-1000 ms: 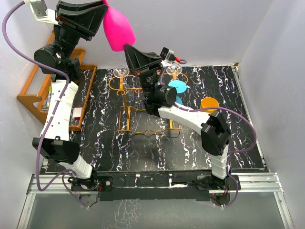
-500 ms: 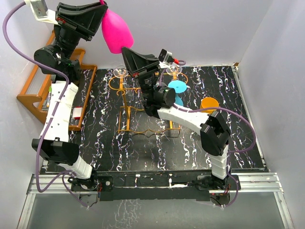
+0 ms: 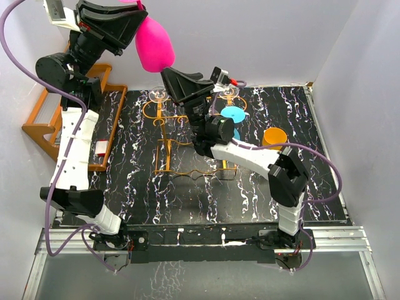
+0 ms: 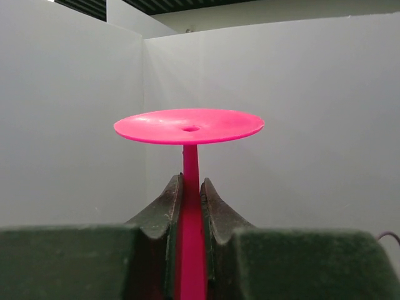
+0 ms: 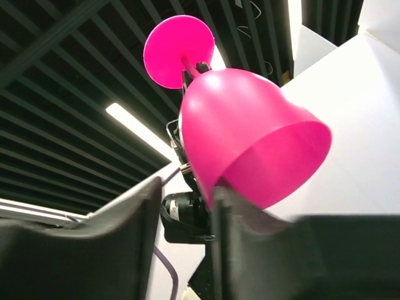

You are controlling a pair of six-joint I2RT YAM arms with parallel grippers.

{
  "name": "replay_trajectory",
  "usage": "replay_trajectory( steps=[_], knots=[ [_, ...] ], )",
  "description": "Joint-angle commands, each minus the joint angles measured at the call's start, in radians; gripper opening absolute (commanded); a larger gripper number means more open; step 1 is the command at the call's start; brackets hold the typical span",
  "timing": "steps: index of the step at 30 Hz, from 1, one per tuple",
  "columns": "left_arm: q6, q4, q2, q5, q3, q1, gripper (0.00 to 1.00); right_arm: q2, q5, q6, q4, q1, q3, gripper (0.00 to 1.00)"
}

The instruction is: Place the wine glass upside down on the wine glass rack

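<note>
**Glass held high by the stem, mouth down, rack waiting below**

Top view: the left hand (image 3: 134,11) was clamped on the stem of the pink glass (image 3: 154,45), high over the back left of the desk (image 3: 325,187). The bowl hung downward at a tilt. Gripping the stem probably kept the bowl free and the foot uppermost, which is the way the rack (image 3: 164,156) takes a glass. The rack stood on the desk, well apart from the glass, with two clear glasses (image 3: 158,94) at its far end. The left arm reared nearly straight up, its wrist bent over at the top. The right arm reached over the rack, and its hand (image 3: 169,74) pointed up just beneath the bowl, having just let go of it to the left hand.

Left wrist view: both fingers (image 4: 164,212) pressed flat against the stem, with the round foot of the glass (image 4: 189,125) level above them against a bare wall.

Right wrist view: the camera looked up into the glass (image 5: 250,137), whose mouth opened down and to the right. The right hand (image 5: 184,187) had its fingers apart, gripping nothing. One finger (image 5: 222,244) lay in front of the bowl's lower edge, and contact could not be judged.
</note>
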Motion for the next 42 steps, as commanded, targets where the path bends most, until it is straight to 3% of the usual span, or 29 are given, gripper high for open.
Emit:
replay_trajectory(
  steps=[1, 4, 5, 10, 15, 22, 28, 35, 39, 42],
  knots=[
    [0.118, -0.073, -0.019, 0.059, 0.070, 0.010, 0.00, -0.140, -0.036, 0.011, 0.178, 0.010, -0.046, 0.57],
    [0.144, -0.107, -0.018, 0.055, 0.086, 0.019, 0.00, -0.219, -0.036, -0.020, 0.140, 0.009, -0.106, 0.94],
    [0.148, -0.114, -0.018, 0.053, 0.090, 0.023, 0.00, -0.236, -0.034, -0.028, 0.131, 0.010, -0.126, 0.98],
    [0.190, -0.185, -0.026, 0.049, 0.103, 0.039, 0.00, -0.327, -0.005, -0.042, 0.028, 0.012, -0.220, 0.98],
    [0.270, -0.292, -0.054, 0.050, 0.110, 0.052, 0.00, -0.431, -0.004, 0.004, -0.318, 0.017, -0.244, 0.98],
    [0.297, -0.333, -0.084, 0.041, 0.102, 0.060, 0.00, -0.478, -0.126, 0.002, -0.683, 0.020, -0.177, 0.98],
    [0.281, -0.338, -0.086, 0.033, 0.105, 0.076, 0.00, -0.467, -0.250, -0.009, -0.798, 0.022, -0.150, 0.98],
    [0.363, -0.491, -0.124, 0.070, 0.121, 0.081, 0.00, -0.537, -0.282, -0.229, -1.142, 0.022, -0.069, 0.98],
    [0.403, -0.650, -0.162, 0.116, 0.143, 0.081, 0.00, -0.587, -0.220, -0.323, -1.368, 0.024, -0.020, 0.98],
    [0.455, -0.825, -0.200, 0.148, 0.133, 0.081, 0.00, -0.636, -0.138, -0.389, -1.442, 0.023, -0.008, 0.98]
  ],
)
